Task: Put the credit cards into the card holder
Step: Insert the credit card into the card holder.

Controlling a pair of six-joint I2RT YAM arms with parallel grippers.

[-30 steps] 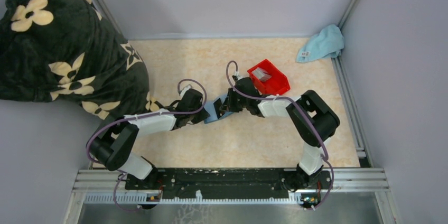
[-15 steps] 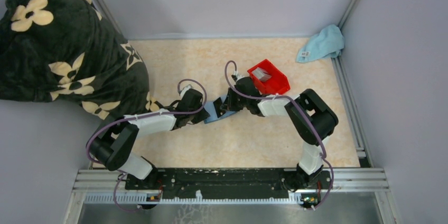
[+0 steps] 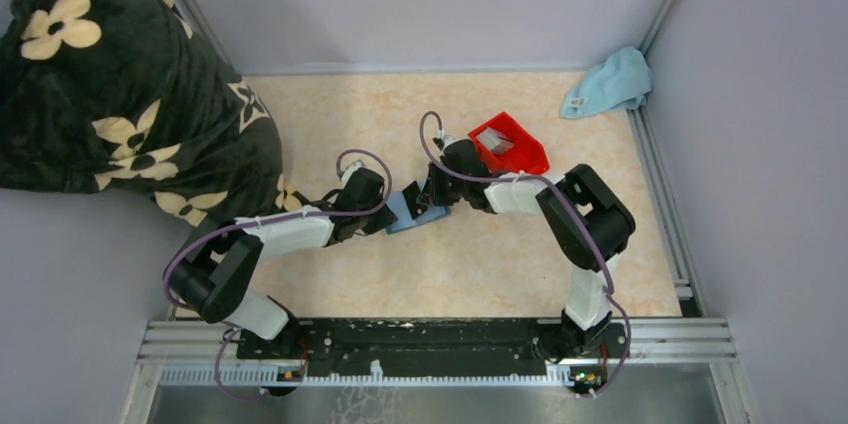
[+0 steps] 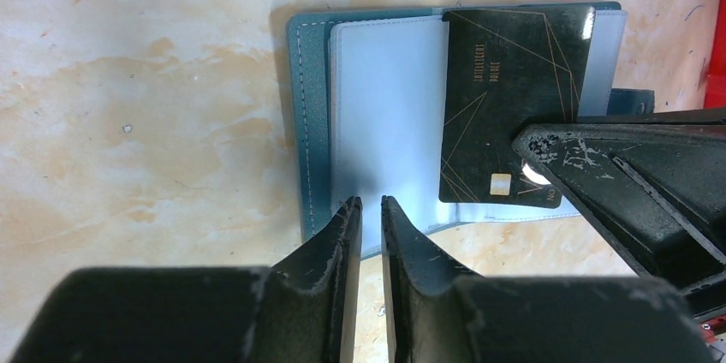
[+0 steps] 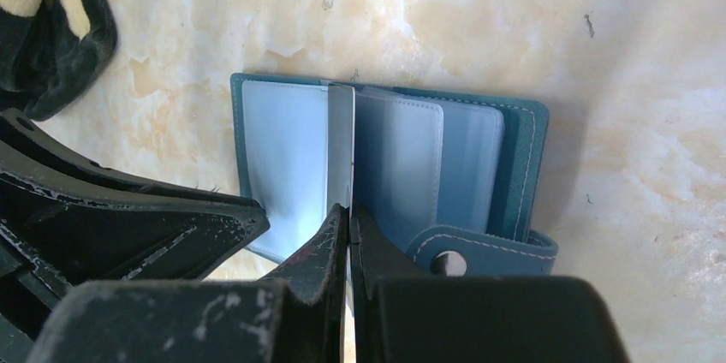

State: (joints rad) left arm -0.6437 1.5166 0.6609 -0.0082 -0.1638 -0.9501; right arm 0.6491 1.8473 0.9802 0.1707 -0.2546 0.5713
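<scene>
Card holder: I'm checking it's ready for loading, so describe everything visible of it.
The card holder is a teal, leather-looking wallet with pale stitching, lying open on the table. Inside are clear plastic sleeves; a strap with a snap sticks out at one side. The left end effector pinches a sleeve's edge; the right end effector holds a dark card among the sleeves.

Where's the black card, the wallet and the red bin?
card [image 4: 509, 89]: left wrist view, middle of its black face.
wallet [image 5: 516, 166]: right wrist view, right edge of its teal cover.
bin [image 3: 531, 160]: top view, its red side wall.
</scene>
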